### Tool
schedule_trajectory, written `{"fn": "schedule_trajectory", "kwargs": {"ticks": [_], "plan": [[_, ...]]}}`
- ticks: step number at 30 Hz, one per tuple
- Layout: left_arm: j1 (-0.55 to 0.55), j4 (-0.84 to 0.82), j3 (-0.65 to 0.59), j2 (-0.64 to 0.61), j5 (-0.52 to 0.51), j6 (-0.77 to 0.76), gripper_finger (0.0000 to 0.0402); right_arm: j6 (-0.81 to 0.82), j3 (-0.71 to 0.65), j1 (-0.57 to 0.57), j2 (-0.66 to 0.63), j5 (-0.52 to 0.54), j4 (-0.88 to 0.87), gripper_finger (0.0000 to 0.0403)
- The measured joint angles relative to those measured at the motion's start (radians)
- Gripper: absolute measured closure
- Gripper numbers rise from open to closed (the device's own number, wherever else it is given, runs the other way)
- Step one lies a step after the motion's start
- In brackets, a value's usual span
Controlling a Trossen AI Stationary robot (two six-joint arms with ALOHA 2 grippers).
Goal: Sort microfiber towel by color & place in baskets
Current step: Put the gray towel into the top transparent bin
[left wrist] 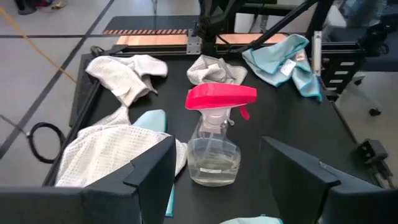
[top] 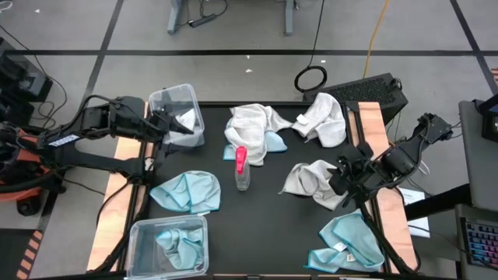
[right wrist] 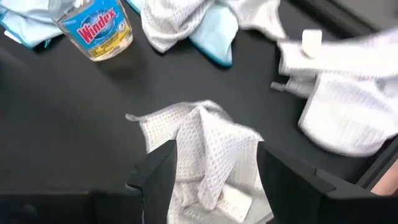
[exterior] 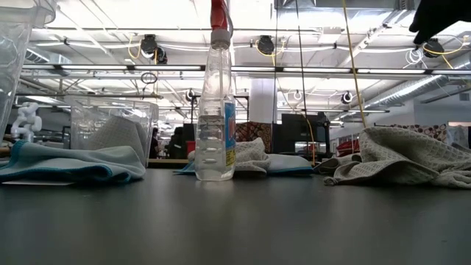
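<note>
Roughly early | far basket (top: 177, 99) holds a white towel, near basket (top: 167, 247) a blue one | three blue, three white cloths lie loose | left gripper (top: 159, 124) spread, empty, by far basket | right gripper (top: 340, 180) spread over grey-white towel (top: 307, 180).

Both arms are basically matte black, chunky jointed links with boxy housings. The left arm (top: 93, 128) has a small white label strip on its lower link and thin black cabling along it. The right arm (top: 405, 155) looks the same, cable looping near its wrist. Fingers (left wrist: 152, 177) are flat, angular dark plastic slabs.
</note>
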Motion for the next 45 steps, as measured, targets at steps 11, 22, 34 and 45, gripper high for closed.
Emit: {"fn": "schedule_trajectory", "kwargs": {"ticks": [11,22,34,45], "plan": [[0.000,-0.003,0.000,-0.005,-0.178,-0.005,0.0167,-0.195,0.000,-0.103,0.000,0.122,-0.006,0.0191],[0.000,0.005,0.000,-0.005,-0.192,0.046,0.0167,-0.248,0.000,-0.237,0.022,0.142,0.094,0.0191],[0.000,0.103,0.000,-0.005,-0.189,0.099,0.0167,-0.607,0.000,-0.450,0.155,-0.032,0.477,0.0191],[0.000,0.118,0.000,-0.004,-0.183,0.098,0.0167,-0.835,0.000,-0.612,0.268,-0.221,0.705,0.0191]]}}
